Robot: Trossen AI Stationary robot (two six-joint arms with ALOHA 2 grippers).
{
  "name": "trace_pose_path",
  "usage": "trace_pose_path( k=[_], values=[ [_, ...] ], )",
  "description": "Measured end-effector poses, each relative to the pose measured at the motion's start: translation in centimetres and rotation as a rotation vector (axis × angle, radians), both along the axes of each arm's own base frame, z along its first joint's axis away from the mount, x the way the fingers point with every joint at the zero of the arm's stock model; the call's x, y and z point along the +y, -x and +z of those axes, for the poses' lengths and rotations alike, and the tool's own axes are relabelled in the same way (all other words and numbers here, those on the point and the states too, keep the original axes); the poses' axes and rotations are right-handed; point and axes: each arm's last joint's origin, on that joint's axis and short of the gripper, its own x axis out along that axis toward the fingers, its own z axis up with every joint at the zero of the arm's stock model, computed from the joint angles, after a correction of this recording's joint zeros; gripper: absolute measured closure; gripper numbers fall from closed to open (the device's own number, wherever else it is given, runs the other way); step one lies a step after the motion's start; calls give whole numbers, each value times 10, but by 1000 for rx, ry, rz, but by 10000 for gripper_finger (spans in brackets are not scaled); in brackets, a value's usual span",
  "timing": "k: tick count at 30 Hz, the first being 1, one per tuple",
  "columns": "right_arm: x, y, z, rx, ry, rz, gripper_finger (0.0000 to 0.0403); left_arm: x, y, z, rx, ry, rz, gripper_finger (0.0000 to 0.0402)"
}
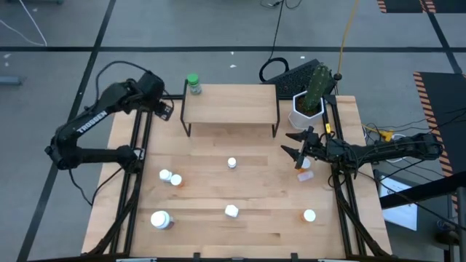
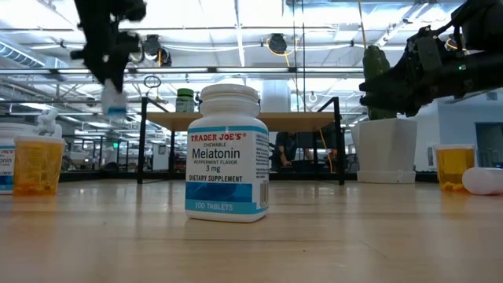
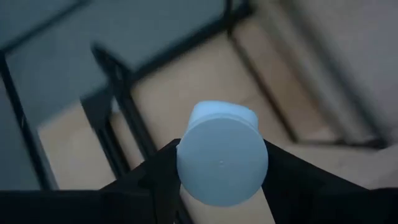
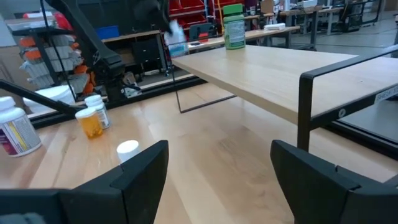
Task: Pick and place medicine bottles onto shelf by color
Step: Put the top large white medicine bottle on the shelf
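The left gripper (image 3: 217, 186) has its jaws closed on a pale white-capped bottle (image 3: 221, 152), held raised just off the shelf's (image 1: 230, 105) left end, probably to set it apart from the green-capped bottle (image 1: 194, 84) at the shelf's back-left corner. The right gripper (image 1: 297, 145) hangs with jaws wide apart and empty near the tabletop's (image 1: 262, 196) right edge, beside a pink bottle (image 1: 305, 175).

"TRADER JOE'S Chewable Melatonin, 3 mg, 100 tablets" on blue-labelled bottle (image 2: 226, 153), "TROSSEN" on left arm (image 1: 93, 120)
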Motion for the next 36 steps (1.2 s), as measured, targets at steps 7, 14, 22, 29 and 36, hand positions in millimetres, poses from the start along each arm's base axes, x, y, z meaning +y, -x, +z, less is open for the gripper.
trace_pose_path(
  k=[7, 14, 22, 29, 36],
  values=[
    [0, 0, -1, 10, 0, -1, 124, -10, -13, 50, -119, -104, -190, 206],
    [0, 0, 0, 5, 0, -3, 124, 14, -53, 51, -97, -127, -330, 205],
    [0, 0, 0, 2, -7, -4, 124, 40, -99, 29, 39, -58, -532, 204],
    [0, 0, 0, 6, 1, -3, 124, 49, -114, 9, 140, -30, -645, 204],
    [0, 0, -1, 11, 3, -3, 124, 50, -116, 7, 200, -54, -750, 204]
  ],
)
